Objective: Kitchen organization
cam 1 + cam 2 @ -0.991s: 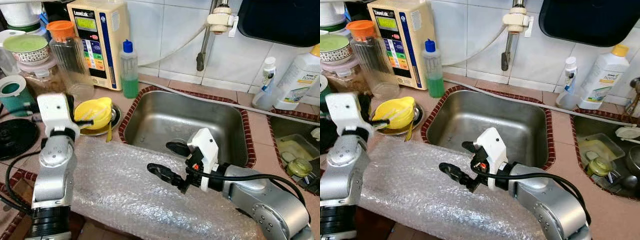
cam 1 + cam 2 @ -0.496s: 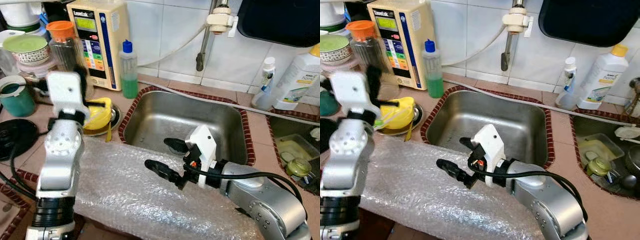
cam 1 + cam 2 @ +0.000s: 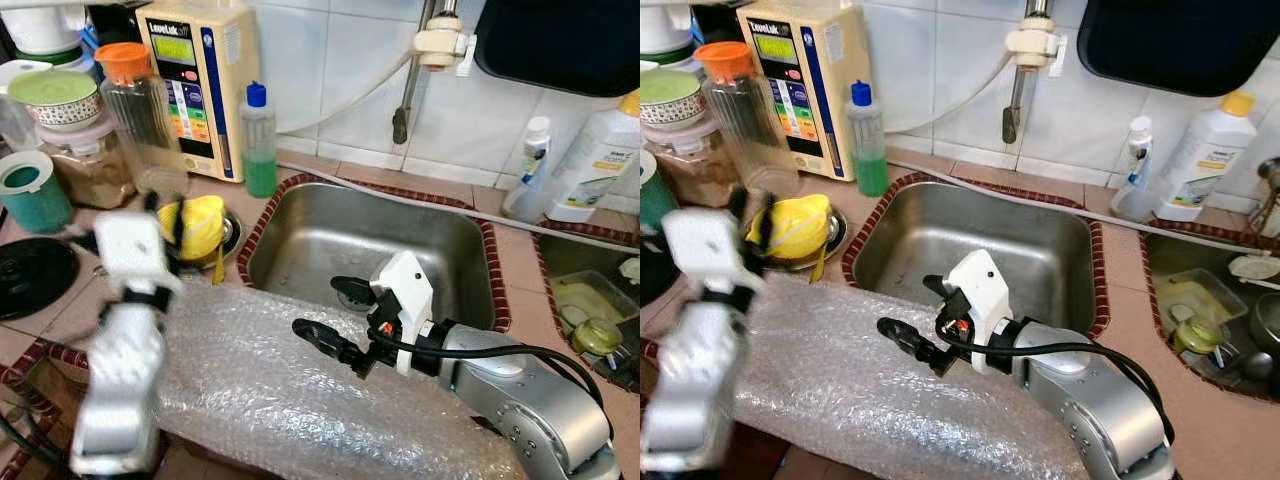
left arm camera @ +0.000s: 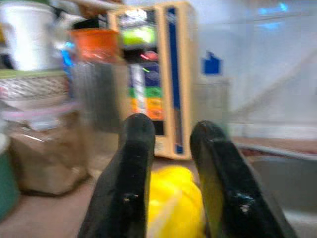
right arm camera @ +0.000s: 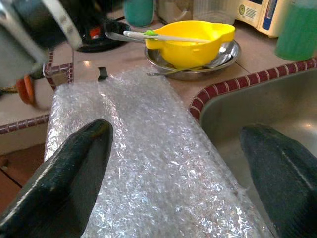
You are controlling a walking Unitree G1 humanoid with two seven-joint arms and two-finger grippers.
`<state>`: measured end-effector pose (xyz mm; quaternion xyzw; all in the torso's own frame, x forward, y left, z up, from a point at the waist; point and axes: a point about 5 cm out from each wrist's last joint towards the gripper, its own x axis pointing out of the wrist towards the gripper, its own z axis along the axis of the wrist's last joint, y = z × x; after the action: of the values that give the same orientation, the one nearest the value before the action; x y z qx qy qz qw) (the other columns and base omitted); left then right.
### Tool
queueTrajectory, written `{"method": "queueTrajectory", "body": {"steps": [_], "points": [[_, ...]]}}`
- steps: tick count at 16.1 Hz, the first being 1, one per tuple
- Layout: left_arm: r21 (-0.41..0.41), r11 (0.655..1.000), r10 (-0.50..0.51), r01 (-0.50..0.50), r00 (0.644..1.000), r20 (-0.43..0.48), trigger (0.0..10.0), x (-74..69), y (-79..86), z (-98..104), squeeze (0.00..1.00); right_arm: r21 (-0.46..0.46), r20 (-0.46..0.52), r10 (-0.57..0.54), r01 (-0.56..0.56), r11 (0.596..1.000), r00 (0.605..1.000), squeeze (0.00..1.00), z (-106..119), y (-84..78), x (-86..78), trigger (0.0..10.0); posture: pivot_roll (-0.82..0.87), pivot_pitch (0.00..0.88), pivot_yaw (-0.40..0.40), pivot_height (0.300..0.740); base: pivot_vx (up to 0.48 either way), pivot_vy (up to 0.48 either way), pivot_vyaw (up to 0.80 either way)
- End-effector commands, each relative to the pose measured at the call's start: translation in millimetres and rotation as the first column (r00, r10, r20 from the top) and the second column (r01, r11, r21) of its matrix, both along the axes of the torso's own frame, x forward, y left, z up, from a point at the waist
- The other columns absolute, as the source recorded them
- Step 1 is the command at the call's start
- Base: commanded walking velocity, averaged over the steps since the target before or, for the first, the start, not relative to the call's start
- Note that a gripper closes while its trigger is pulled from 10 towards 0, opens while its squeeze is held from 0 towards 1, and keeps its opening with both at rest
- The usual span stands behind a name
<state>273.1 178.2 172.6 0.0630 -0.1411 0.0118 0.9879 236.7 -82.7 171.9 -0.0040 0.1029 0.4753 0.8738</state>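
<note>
Here the left arm has drawn back: half a second ago its white wrist block stood beside the orange-lidded jar point(image 3: 135, 95), and now the left gripper point(image 4: 171, 163) sits nearer the counter edge, blurred by motion, with its two black fingers point(image 4: 130, 183) pointing at the yellow bowl point(image 3: 195, 225). The bowl rests in a steel dish point(image 3: 228, 235) just beside the sink point(image 3: 300, 195), apparently where it was a second ago, so the change reads as a re-aiming of the approach, not a pickup. The left jaws are parted a little and grip nothing; the bowl's rim shows in the gap between them, apart from both pads. The right gripper point(image 3: 335, 315) has barely shifted; it hovers over the sheet of bubble wrap point(image 3: 270, 390) at the sink's front rim, its fingers point(image 5: 59, 183) spread wide and bare, one over the wrap and one toward the basin. Judged from this, the tidying step in hand is taking the yellow bowl, and contact is not yet made.
</note>
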Motion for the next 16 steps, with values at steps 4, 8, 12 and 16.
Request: {"method": "queueTrajectory", "body": {"steps": [4,8,12,16], "points": [[0.044,0.998,0.052,-0.052,0.999,-0.007,10.0,-3.2,11.6,-8.2,1.00,-0.018,0.014,0.020,-0.019,1.000,1.000,0.00,0.5,0.1,-0.4,10.0,0.04,0.000,-0.039,0.740,0.000,0.000,0.00],[0.074,0.994,0.077,-0.075,0.997,-0.027,10.0,-10.3,18.5,-18.0,1.00,-0.021,0.011,0.022,-0.022,1.000,1.000,0.00,-0.5,-0.2,-0.6,10.0,0.06,0.000,-0.044,0.740,0.000,0.000,0.00],[0.113,0.991,0.084,-0.076,0.994,-0.070,10.0,-15.0,20.5,-31.7,1.00,-0.016,0.002,0.027,-0.027,1.000,1.000,0.00,-3.1,-1.8,1.9,10.0,0.12,0.000,-0.051,0.740,0.000,0.000,0.00],[0.158,0.984,0.098,-0.080,0.989,-0.112,10.0,-20.2,26.3,-38.5,1.00,-0.030,0.000,0.036,-0.036,0.999,0.999,0.00,-7.7,-0.8,6.4,10.0,0.21,0.000,-0.040,0.740,0.000,0.000,0.00]]}}
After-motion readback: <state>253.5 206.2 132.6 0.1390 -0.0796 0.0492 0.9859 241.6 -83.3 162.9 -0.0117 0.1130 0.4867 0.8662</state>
